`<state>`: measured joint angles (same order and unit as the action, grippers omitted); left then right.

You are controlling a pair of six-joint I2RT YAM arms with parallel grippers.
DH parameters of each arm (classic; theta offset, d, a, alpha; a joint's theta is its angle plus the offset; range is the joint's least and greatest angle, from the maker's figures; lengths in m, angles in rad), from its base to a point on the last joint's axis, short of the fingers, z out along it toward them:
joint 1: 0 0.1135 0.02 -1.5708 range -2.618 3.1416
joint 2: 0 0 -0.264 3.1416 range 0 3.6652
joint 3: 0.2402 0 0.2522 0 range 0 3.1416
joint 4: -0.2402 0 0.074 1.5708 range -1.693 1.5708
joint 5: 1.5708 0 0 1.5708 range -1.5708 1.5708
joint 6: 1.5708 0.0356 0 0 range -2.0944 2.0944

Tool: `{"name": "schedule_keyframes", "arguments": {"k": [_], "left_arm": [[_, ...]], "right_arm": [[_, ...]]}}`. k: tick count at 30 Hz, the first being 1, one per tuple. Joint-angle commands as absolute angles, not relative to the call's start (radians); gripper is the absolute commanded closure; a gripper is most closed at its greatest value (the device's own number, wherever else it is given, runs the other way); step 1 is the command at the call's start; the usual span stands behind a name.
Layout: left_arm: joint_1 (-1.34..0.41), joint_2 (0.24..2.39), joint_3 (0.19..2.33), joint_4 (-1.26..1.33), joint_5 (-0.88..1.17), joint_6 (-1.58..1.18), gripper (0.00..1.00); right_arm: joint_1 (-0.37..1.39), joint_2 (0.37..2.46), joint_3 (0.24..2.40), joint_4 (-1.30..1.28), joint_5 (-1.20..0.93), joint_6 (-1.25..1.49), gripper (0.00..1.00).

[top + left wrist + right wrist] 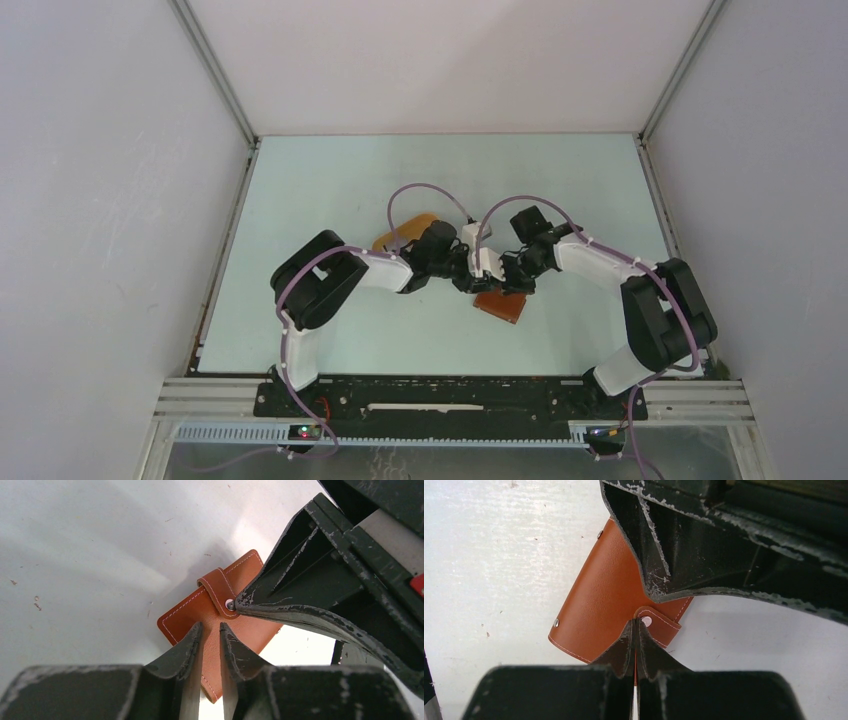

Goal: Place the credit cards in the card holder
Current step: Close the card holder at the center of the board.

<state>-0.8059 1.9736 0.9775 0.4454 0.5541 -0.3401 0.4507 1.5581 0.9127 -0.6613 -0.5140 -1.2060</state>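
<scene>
At the bottom of the left wrist view, the left gripper point(211, 630) has its fingers a narrow gap apart, with the tips on or just over the brown face of the holder point(187, 615). The right gripper point(635, 626) is pressed together, its tip against the strap point(663, 625) beside the snap, at mid-frame. From above, the folded holder lies on the table point(320, 200) just below centre, under both grippers. An orange tray point(408, 228) peeks out up-left of them.

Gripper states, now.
Left gripper: slightly open, tips over the wallet.
Right gripper: shut, tips at the strap; whether it pinches it cannot be told.
</scene>
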Motion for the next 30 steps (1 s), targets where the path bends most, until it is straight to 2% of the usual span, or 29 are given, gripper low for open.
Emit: {"name": "schedule_keyframes", "arguments": {"k": [1, 15, 20, 25, 30], "left_arm": [[-0.811, 1.988, 1.022, 0.425, 0.569, -0.327, 0.77], [-0.81, 1.986, 1.02, 0.431, 0.577, -0.328, 0.77], [-0.804, 1.984, 0.992, 0.518, 0.594, -0.385, 0.77], [-0.788, 2.005, 0.96, 0.707, 0.644, -0.525, 0.82], [-0.786, 2.048, 0.978, 0.773, 0.652, -0.597, 0.88]], "right_arm": [[0.465, 1.587, 0.93, -0.684, -0.492, -1.203, 1.0], [0.468, 1.624, 0.952, -0.683, -0.465, -1.161, 1.0], [0.469, 1.617, 0.952, -0.684, -0.474, -1.163, 1.0], [0.469, 1.621, 0.952, -0.685, -0.479, -1.164, 1.0], [0.47, 1.614, 0.951, -0.684, -0.482, -1.162, 1.0]]}}
